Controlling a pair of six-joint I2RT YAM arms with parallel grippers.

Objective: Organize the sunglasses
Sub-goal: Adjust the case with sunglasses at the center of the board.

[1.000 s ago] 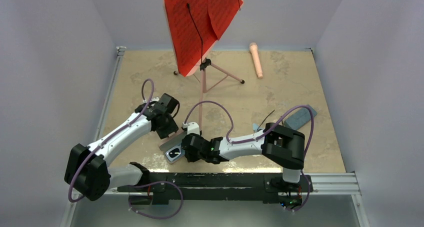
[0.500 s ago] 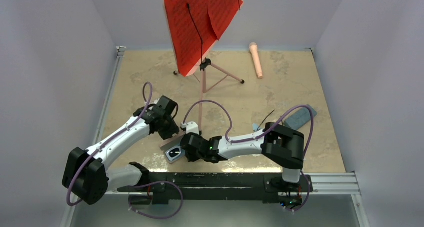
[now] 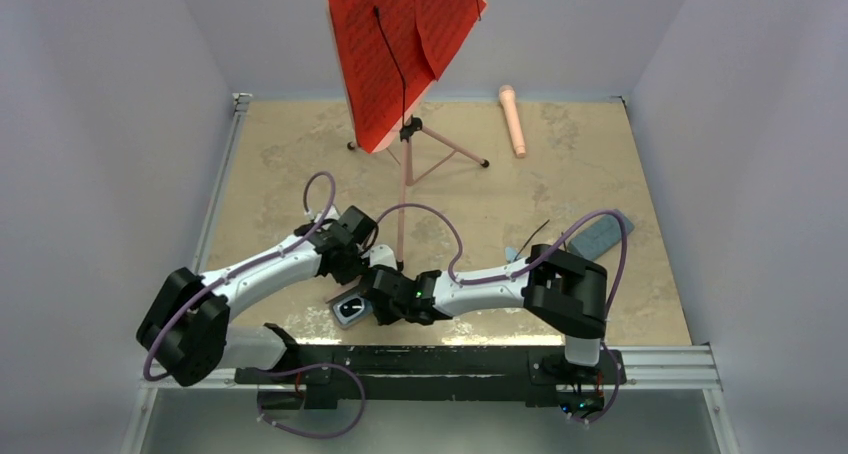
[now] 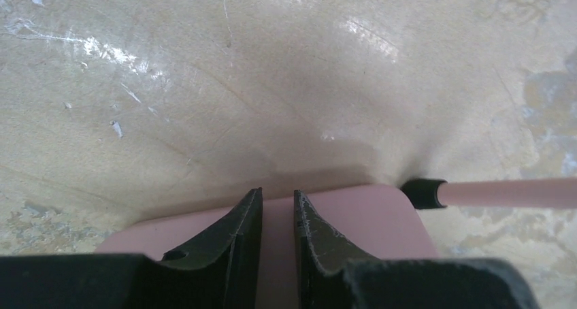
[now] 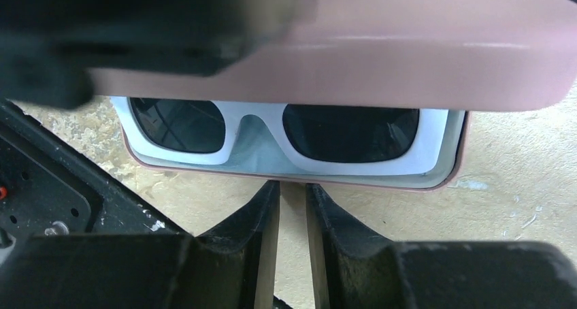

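My left gripper (image 4: 277, 194) on lid (image 5: 408, 50), jaws slit apart, grip unclear; right gripper (image 5: 292, 186) barely parted, empty. Risk: lid jams on sunglasses (image 5: 272, 128), case (image 5: 449, 176) skids under push.

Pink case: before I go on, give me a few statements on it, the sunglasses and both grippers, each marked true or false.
1. The white sunglasses lie inside the pink case. True.
2. That case is fully shut. False: its lid stands raised above the lenses.
3. The right gripper holds the sunglasses. False: nothing lies between its fingers, just in front of the case.
4. The left gripper is over the lid. True.
5. The grey-blue case touches the pink case. False: it lies well apart.
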